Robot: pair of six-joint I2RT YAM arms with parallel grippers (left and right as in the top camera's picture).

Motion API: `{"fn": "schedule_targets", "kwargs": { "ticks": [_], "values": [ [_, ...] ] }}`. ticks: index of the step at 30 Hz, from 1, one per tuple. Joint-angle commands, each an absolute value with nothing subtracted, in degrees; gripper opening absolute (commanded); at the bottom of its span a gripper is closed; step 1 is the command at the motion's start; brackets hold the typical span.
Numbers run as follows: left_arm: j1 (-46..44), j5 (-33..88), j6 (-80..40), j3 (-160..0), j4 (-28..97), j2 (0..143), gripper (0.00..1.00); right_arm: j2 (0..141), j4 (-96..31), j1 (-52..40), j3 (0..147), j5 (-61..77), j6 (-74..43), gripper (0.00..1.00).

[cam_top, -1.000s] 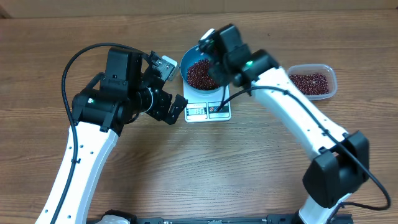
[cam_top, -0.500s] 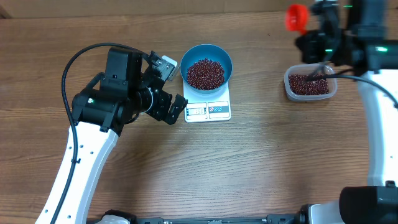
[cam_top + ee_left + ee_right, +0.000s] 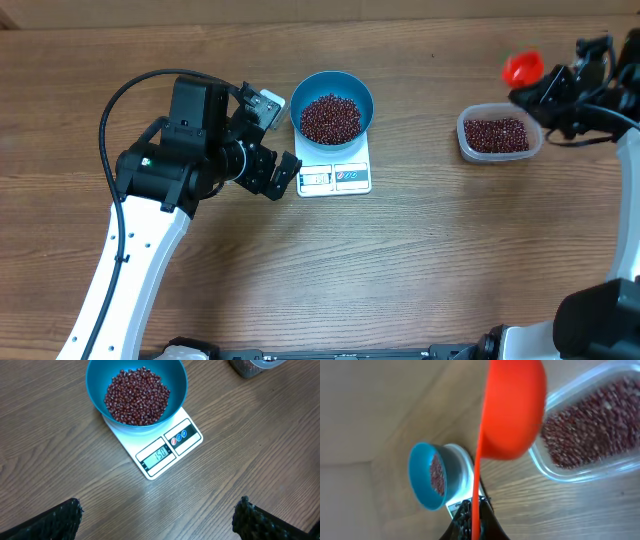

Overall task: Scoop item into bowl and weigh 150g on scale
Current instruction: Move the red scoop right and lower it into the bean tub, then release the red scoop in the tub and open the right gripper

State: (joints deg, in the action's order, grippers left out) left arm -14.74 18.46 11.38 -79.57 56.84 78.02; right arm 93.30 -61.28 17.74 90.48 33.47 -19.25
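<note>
beans (image 3: 137,396): probably loose, rolling; lift with scoop (image 3: 512,410).
right gripper (image 3: 471,519): pinching scoop handle.
left gripper (image 3: 160,517): wide, empty.

scale (image 3: 167,449): white | bowl (image 3: 176,381): blue, on scale | beans (image 3: 136,396): heaped in bowl
</note>
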Motion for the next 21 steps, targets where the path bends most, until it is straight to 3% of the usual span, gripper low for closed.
{"fn": "schedule_targets", "kwargs": {
  "ticks": [1,11,16,21],
  "values": [
    [-14.7,18.9,12.2,-80.4,56.8,78.4,1.00,93.5,-57.8,17.7,84.7,30.5,-32.0,0.04],
    [-14.7,18.9,12.2,-80.4,56.8,78.4,0.99,93.6,-43.3,17.8,70.4,30.5,-41.8,0.04],
    [-14.7,18.9,12.2,-80.4,56.8,78.4,1.00,93.7,-37.2,17.9,67.2,30.5,-43.7,0.16],
    [-14.7,18.9,12.3,-80.4,56.8,78.4,1.00,93.7,-35.3,17.9,66.4,30.8,-44.8,0.18]
  ]
}}
